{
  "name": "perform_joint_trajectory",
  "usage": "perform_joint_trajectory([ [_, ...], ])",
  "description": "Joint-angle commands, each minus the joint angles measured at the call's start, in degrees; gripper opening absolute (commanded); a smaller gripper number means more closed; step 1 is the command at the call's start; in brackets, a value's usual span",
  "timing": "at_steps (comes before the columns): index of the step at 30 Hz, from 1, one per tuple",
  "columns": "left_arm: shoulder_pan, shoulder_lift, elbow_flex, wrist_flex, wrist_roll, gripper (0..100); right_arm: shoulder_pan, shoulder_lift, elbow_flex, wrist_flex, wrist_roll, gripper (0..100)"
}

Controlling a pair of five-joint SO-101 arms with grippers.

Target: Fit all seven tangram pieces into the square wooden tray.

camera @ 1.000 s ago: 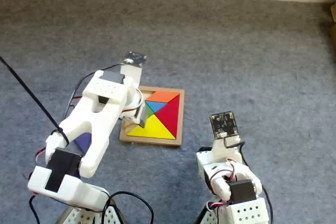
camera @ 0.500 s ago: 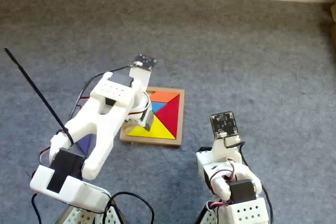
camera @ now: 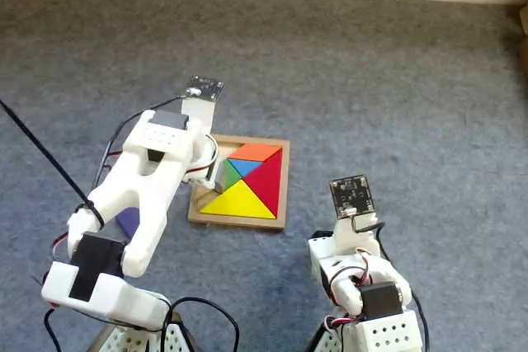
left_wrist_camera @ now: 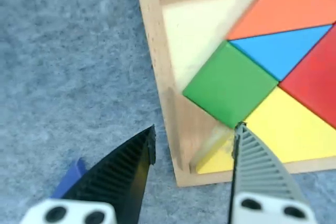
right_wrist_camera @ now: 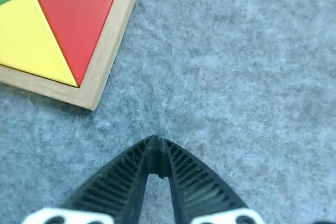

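Wooden tray (left_wrist_camera: 152,51) lies mid-carpet, left part bare; left gripper (left_wrist_camera: 195,128), jaws apart, straddles its left rim, seemingly to seat the green square (left_wrist_camera: 231,85); right gripper (right_wrist_camera: 156,148) pinched together, idle near-right.

Standing over it, the light is soft and even, bright enough that the grey carpet (camera: 396,80) keeps much the same shade from edge to edge in the high view. The white shell of the left arm (camera: 148,187) is the brightest thing in sight. From the left wrist, the wall of the wooden tray (left_wrist_camera: 149,35) throws a thin dark line onto its bare floor. Its rim turns darker where it passes between the left gripper's fingers (left_wrist_camera: 126,166). The coloured pieces (left_wrist_camera: 231,85) look matte and evenly lit. From the right wrist, a narrow, loose-edged shadow hugs the tray's outer edge.
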Motion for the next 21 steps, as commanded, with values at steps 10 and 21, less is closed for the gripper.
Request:
perform_joint_trajectory([
  [10,6.6,-1.9,2.6,-2.5,-0.4,24,-0.1,-0.9,8.5,0.4,-0.6,0.6],
  [21,8.0,-2.2,2.7,-2.1,-0.4,24,-0.1,-0.9,8.5,0.4,-0.6,0.6],
])
